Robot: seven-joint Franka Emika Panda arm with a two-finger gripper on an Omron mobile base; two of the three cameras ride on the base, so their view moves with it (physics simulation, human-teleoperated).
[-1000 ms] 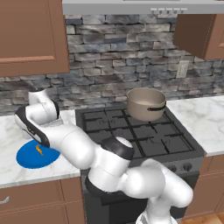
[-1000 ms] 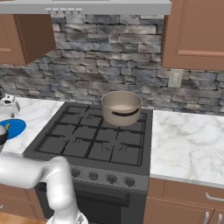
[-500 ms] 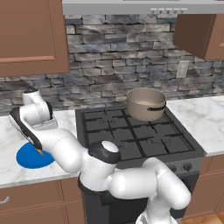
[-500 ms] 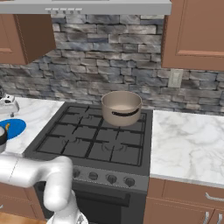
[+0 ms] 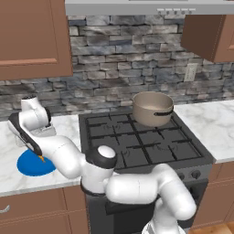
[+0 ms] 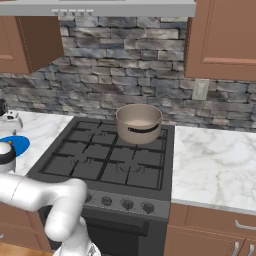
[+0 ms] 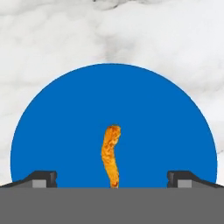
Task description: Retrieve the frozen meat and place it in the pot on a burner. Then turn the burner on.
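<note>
My white arm reaches far left, bent low. My dark two-fingered hand (image 7: pixel 112 178) points downward, fingers spread wide, holding nothing.

1. Rear wall (image 5: pixel 119 59): grey stacked stone with a pale outlet plate (image 6: pixel 201 89).
2. Upper cabinets (image 6: pixel 222 37): brown wood, either side of a grey range hood (image 6: pixel 100 7).
3. Stove (image 5: pixel 141 141): black, with grates and front knobs (image 6: pixel 125 204).
4. Tabletop (image 6: pixel 215 165): white marble, either side of the stove.
5. Lower cabinets (image 6: pixel 210 232): brown wood drawers.
</note>
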